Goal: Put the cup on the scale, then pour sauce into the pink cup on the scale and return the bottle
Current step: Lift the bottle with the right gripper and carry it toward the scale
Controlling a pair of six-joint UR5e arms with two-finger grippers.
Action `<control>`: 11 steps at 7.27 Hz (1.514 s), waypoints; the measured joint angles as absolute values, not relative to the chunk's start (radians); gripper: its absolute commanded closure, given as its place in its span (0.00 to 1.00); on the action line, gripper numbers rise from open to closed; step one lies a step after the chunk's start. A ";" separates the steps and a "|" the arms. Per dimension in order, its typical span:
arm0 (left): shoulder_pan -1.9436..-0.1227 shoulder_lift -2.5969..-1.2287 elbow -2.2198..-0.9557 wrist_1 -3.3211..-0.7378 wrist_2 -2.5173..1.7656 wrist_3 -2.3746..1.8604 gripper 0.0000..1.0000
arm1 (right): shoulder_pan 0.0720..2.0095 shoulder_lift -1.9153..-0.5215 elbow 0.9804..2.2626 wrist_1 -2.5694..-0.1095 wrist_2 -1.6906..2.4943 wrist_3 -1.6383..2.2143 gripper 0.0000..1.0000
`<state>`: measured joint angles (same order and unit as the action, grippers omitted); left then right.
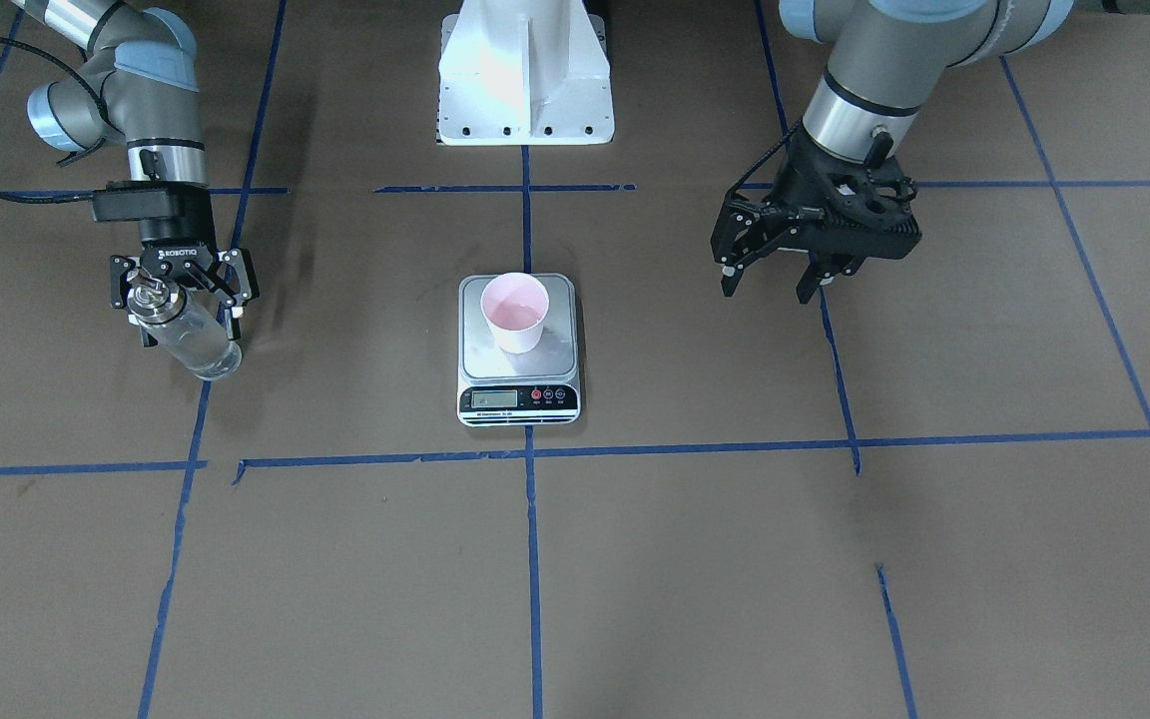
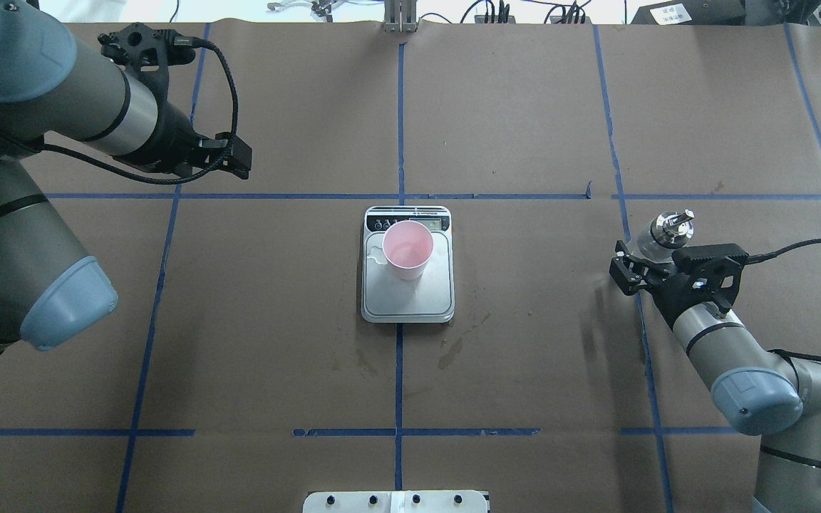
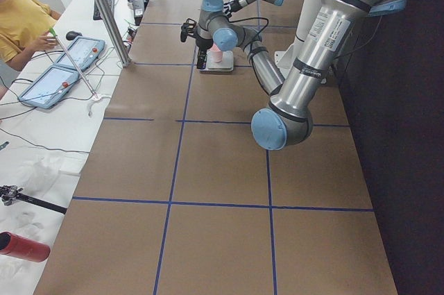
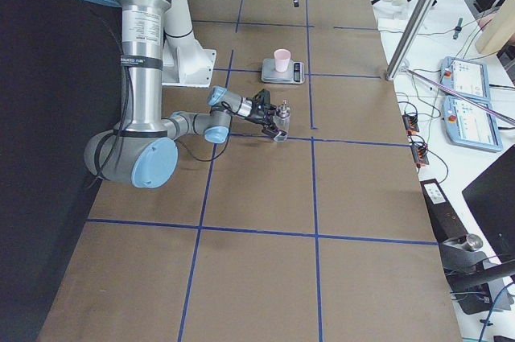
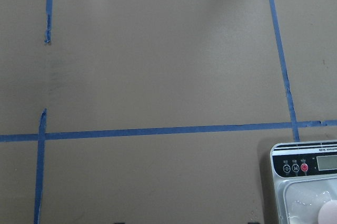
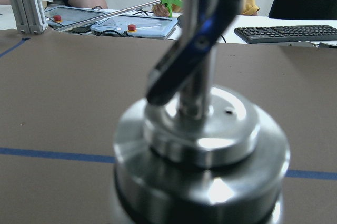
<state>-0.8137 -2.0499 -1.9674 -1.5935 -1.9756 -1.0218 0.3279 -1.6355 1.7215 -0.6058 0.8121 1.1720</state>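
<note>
1. Slip of the bottle: the right tool is closing round its upper body, just under the silver pourer cap; smooth glass held this high may swing or slide in the grip once tilted
2. Overshoot in pouring: the cup stands upright on the scale at mid-surface, well apart from the bottle off to the right; a steep tilt could send the clear sauce past the rim onto the steel platform or the black front strip
3. Knocked cup: light and tapered, it could tip if the pourer touches its rim
4. Crowding by the left tool: spread wide open and empty, it hovers left of the cup, apart from it; any inward drift would obstruct the pour
5. Rough return: a bottle set down tilted on the surface may topple
</note>
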 measured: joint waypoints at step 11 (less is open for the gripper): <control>-0.812 -2.039 -1.973 -1.580 -1.973 -1.039 0.17 | 0.277 -1.143 1.952 -1.726 0.724 0.902 1.00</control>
<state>-0.8117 -2.0392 -1.9735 -1.5798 -1.9733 -1.0391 0.2771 -1.1426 1.9517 -1.7258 0.7244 0.9024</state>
